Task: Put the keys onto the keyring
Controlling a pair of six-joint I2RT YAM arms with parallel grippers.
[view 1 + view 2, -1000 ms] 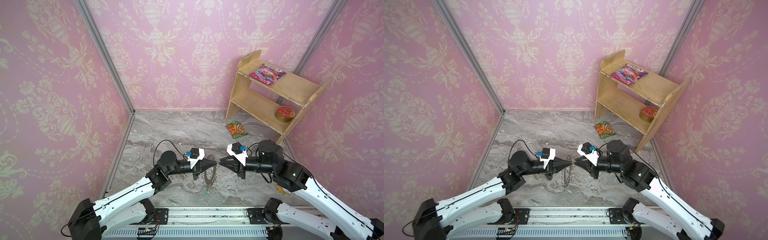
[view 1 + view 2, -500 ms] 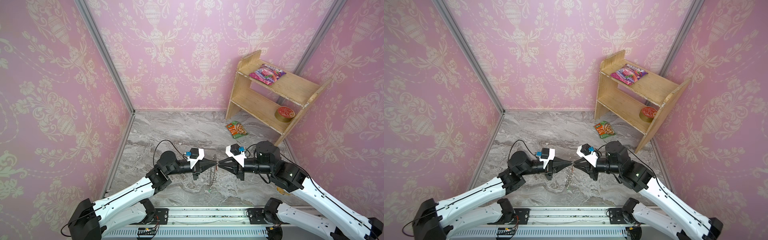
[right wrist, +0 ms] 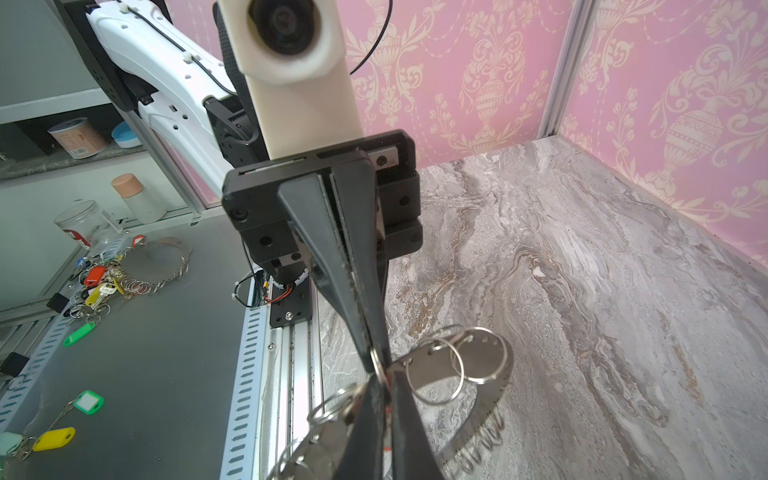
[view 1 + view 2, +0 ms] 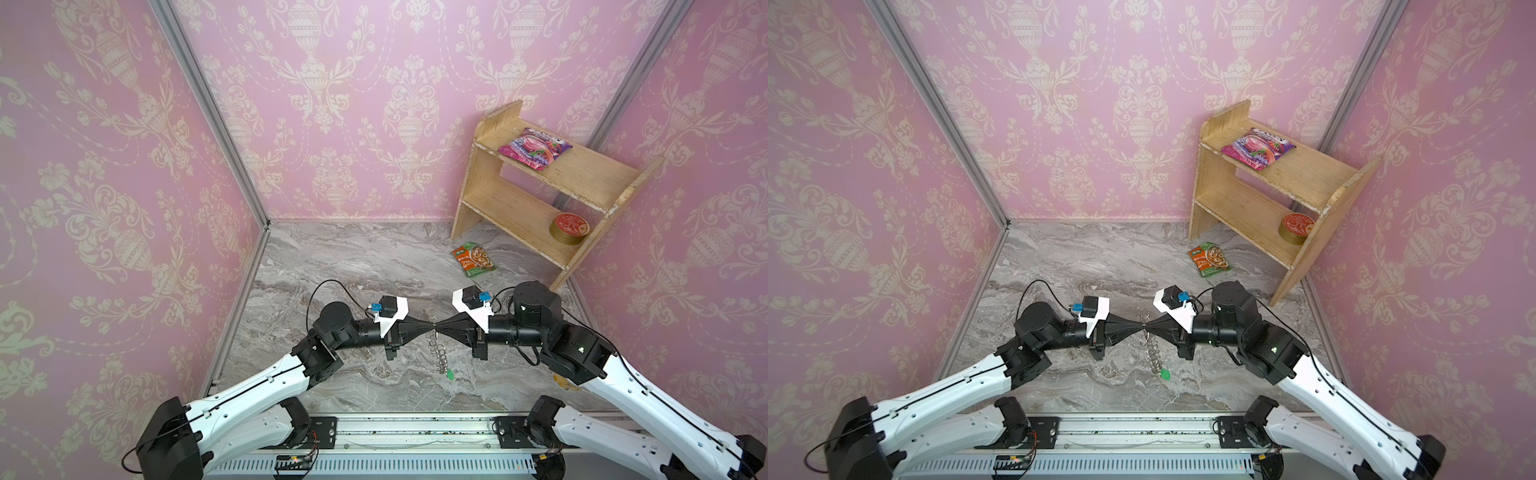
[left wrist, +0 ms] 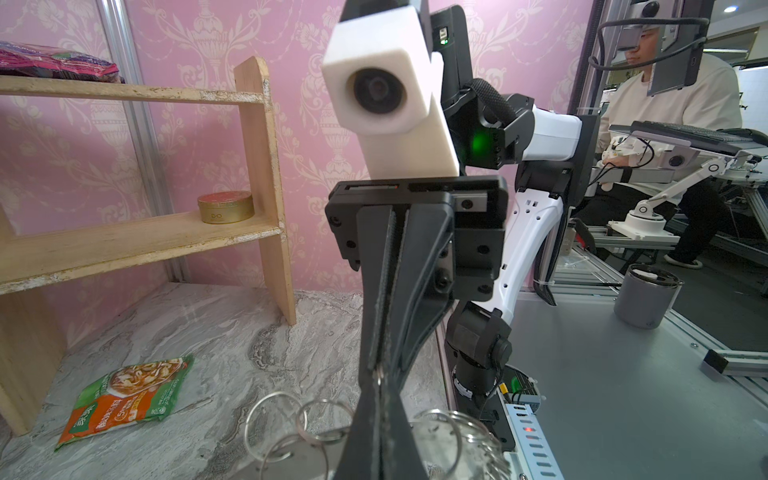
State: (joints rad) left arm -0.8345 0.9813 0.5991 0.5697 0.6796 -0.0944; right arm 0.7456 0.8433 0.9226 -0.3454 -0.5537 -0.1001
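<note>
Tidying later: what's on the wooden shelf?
A pink-purple packet lies on the top board of the wooden shelf; a round gold tin with a red lid stands on the lower board. In both top views the top board covers part of the lower one.

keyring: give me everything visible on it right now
The keyring is a flat, dull grey metal ring with a wide central hole and many small shiny wire loops around its outer rim. It stands on edge over the marble table, almost edge-on in both top views. The left gripper and right gripper meet tip to tip at its upper rim, jaws shut, apparently pinching loops there. A green tag sits at its lower end. Whether it touches the table is unclear.
</note>
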